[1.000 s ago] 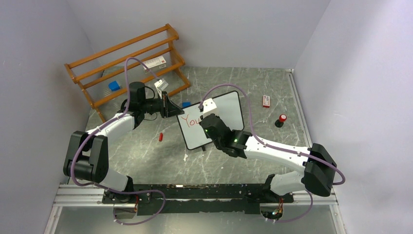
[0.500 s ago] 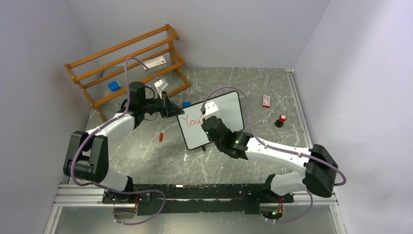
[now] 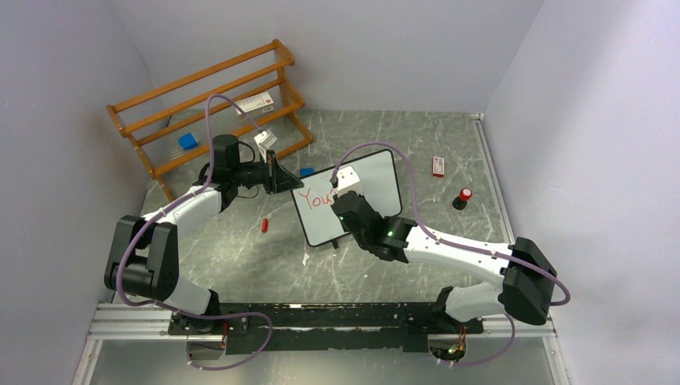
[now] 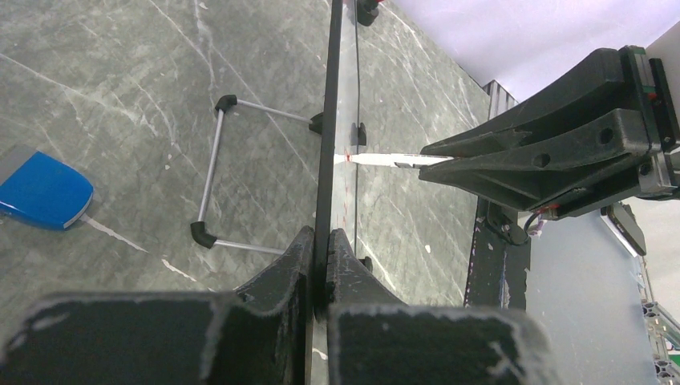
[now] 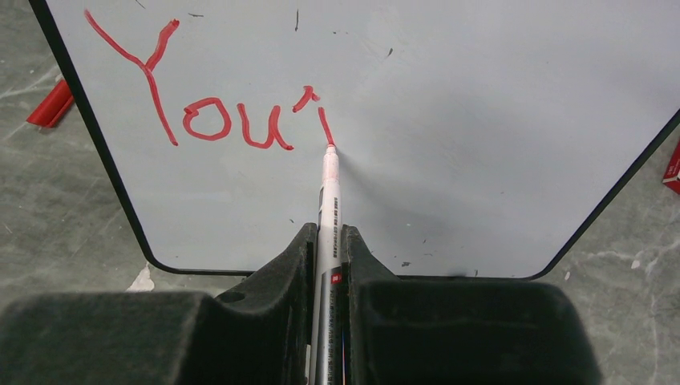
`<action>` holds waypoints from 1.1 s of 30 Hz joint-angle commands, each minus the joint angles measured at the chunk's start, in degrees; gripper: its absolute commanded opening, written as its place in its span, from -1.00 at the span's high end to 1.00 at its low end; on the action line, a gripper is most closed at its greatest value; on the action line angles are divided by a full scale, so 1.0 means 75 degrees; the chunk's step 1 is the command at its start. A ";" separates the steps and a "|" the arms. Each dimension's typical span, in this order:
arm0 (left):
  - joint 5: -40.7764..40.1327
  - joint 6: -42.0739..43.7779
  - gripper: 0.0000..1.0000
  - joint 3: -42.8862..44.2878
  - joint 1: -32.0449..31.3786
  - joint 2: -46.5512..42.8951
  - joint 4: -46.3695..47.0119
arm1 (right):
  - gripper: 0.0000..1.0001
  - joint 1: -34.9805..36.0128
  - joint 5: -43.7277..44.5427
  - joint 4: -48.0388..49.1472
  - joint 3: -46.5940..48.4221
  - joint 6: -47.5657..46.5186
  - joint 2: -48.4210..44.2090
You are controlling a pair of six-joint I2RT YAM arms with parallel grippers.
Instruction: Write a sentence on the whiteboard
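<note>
Pale walls (image 3: pixel 561 96) enclose the grey marbled surface (image 3: pixel 425 144), where the whiteboard (image 3: pixel 381 180) stands centrally, its left edge clamped in the left gripper (image 4: pixel 321 265) jaws. Jaws of the right gripper (image 5: pixel 327 265) clasp a marker (image 5: pixel 329 200) touching the sentence (image 5: pixel 210 120).

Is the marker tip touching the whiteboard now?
Touching. The right wrist view shows the marker tip meeting the whiteboard at the end of its red stroke.
</note>
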 commanded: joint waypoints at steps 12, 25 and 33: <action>-0.0344 0.0580 0.90 -0.0059 -0.0169 0.0322 -0.0714 | 1.00 -0.0113 0.0246 0.0573 0.0242 -0.0233 -0.0019; -0.0333 0.0571 0.90 -0.0056 -0.0174 0.0335 -0.0709 | 1.00 -0.0266 0.0402 0.0559 0.0132 -0.0073 -0.0115; -0.0364 0.0605 0.90 -0.0047 -0.0175 0.0330 -0.0744 | 1.00 -0.0296 0.0094 0.0490 0.0069 -0.0019 -0.0289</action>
